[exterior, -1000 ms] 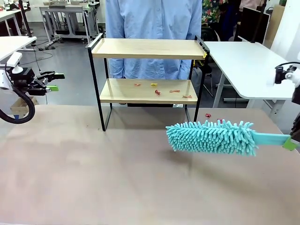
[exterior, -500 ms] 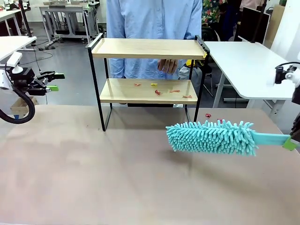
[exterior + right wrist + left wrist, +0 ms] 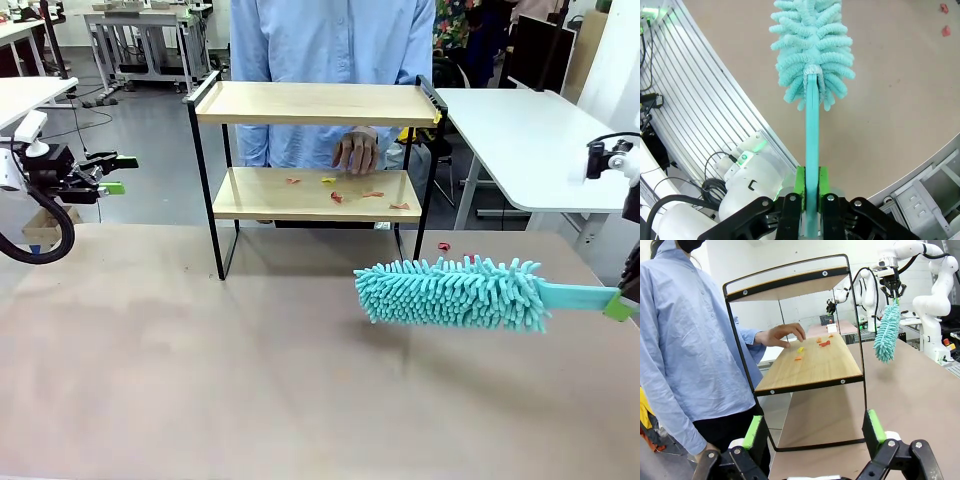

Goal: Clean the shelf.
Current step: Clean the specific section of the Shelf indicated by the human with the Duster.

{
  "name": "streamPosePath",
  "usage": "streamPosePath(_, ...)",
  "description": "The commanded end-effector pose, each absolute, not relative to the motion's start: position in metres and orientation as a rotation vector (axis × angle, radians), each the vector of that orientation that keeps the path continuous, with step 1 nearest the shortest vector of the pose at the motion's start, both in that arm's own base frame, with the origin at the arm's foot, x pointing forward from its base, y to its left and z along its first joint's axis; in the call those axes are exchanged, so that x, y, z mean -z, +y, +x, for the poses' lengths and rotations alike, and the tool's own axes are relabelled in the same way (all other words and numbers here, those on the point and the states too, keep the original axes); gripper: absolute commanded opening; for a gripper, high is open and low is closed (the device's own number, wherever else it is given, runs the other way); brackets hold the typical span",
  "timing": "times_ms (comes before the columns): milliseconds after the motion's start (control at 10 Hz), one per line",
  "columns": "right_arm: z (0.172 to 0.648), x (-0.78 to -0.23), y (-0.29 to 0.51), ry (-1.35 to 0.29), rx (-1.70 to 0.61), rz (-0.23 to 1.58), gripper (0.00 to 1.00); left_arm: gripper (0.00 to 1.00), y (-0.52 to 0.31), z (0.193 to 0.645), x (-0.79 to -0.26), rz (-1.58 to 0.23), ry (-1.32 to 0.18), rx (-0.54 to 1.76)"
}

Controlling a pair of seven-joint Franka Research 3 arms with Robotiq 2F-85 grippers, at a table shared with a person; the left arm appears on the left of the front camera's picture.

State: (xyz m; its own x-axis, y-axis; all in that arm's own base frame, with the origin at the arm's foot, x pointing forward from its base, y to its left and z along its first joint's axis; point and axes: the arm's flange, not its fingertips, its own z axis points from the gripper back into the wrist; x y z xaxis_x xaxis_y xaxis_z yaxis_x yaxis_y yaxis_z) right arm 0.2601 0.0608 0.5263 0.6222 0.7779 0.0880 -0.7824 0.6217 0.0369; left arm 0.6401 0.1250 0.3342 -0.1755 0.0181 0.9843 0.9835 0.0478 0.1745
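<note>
Teal microfibre duster [image 3: 450,293] is clamped by its flat handle in the right gripper [image 3: 810,186]: jaws closed on the handle, one green pad each side. Head is held roughly level, well above the brown table [image 3: 200,380], pointing to the robot's left. This is likely a ready pose, w/ the head aimed so it can be lifted and swept along a board. Left gripper [image 3: 110,175] hovers beyond the table's left side, jaws wide open, nothing between them; prob. parked clear of the work zone.

The shelf [image 3: 315,103] stands at the table's far edge, centre-left, in front of a person. Top board looks bare. Lower board carries several small red and yellow scraps [image 3: 336,196], prob. the dirt to be swept. The person's hand [image 3: 355,152] reaches in from behind, between the boards, above the scraps; purpose unclear.

Hidden/uncertain: right arm is cut off at the frame edge in front view. The duster head does not touch the table. Two red bits [image 3: 443,245] lie on the table near the shelf's right leg, too small to identify.
</note>
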Motion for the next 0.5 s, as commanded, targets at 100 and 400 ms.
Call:
streamPosePath(100,0.2612,-0.5269,0.0634,-0.081,-0.881,0.080,0.13,1.00,0.1241,0.6395,-0.3376,-1.094,-1.381,1.300)
streamPosePath(400,0.2612,-0.5269,0.0634,-0.081,-0.881,0.080,0.13,1.00,0.1241,0.6395,-0.3376,-1.094,-1.381,1.300)
